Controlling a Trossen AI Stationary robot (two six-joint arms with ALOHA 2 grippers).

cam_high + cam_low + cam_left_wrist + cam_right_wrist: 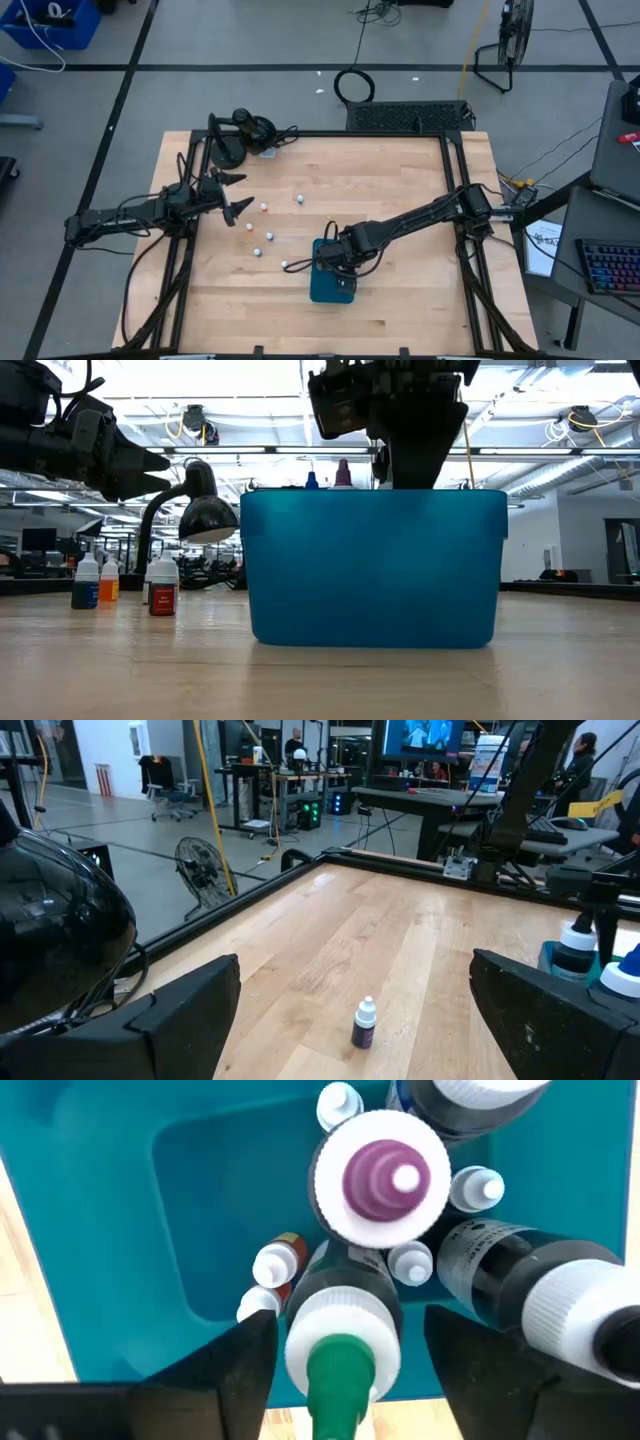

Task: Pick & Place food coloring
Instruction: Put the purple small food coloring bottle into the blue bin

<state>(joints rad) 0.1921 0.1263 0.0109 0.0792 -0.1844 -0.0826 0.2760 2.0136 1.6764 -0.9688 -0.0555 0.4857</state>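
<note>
- High view: the right gripper [335, 262] hangs over the teal rectangular plastic tray [332, 290] near the middle of the pale wooden table [400, 200]; the arm hides most of the tray's contents. Loose tiny white-capped food coloring bottles [270, 237] lie scattered on the wood between the two arms. The left gripper [232, 194] hovers near the table's left side with its fingers spread wide and nothing between them. A black desk lamp [240, 135] stands at the far left corner.
- Low view: the tray's teal wall [375, 565] fills the middle, with only blue and purple tips showing above its rim. Four small bottles [162, 588] stand on the wood to its left.
- Left wrist view: one purple-bodied small bottle [364, 1023] stands alone on the wood between the spread fingers.
- Right wrist view: the dark fingers [235, 1365] stand apart on either side of a green-tipped, white-collared bottle [335, 1342] in the tray, seemingly clear of it; larger dark bottles and a purple-tipped one [381, 1176] crowd beside it, with several tiny white-capped ones partly hidden between them.
</note>
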